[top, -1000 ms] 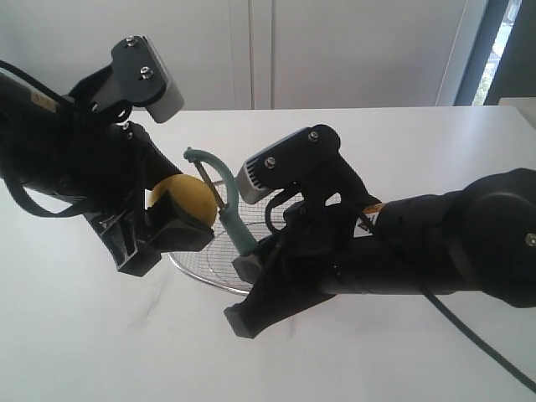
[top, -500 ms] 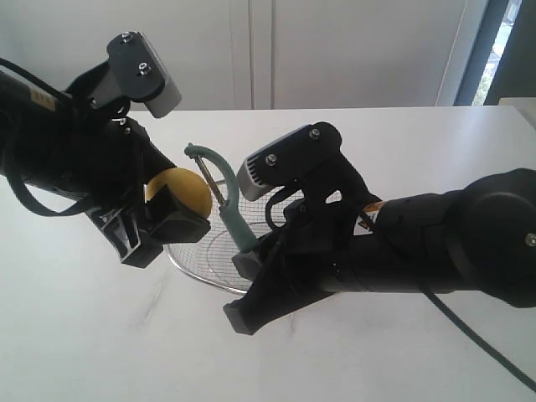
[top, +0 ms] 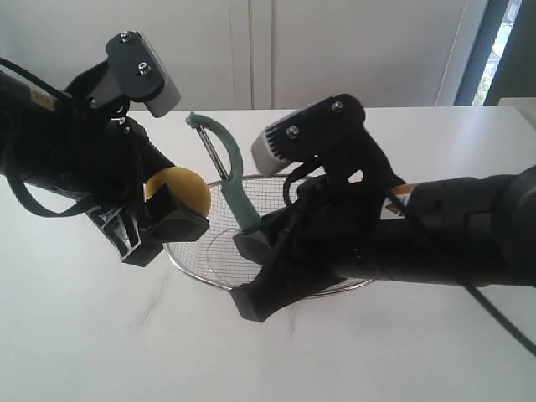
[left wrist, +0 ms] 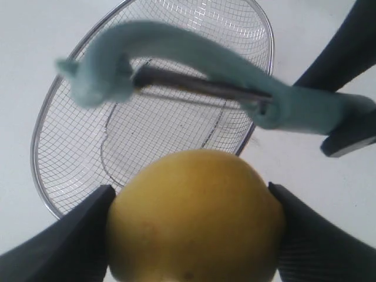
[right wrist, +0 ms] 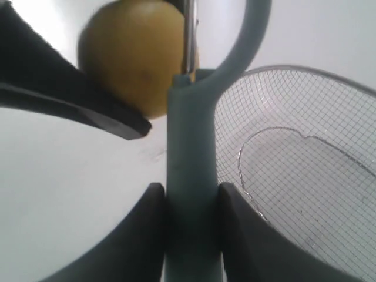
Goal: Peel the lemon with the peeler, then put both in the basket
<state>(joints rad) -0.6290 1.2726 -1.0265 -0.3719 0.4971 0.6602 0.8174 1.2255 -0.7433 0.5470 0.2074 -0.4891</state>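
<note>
My right end effector [right wrist: 191, 235] is clamped on the foot of the peeler [top: 226, 167] handle. The peeler stands nearly upright over the basket [top: 188, 272], its blade head leaning toward my left side. My left end effector [left wrist: 194, 229] is closed across the lemon [top: 180, 188], holding it above the basket's left rim, off the worktop [top: 100, 335]. The blade sits higher than the lemon and clear of it. I judge the next stroke means bringing the head down onto the skin.
</note>
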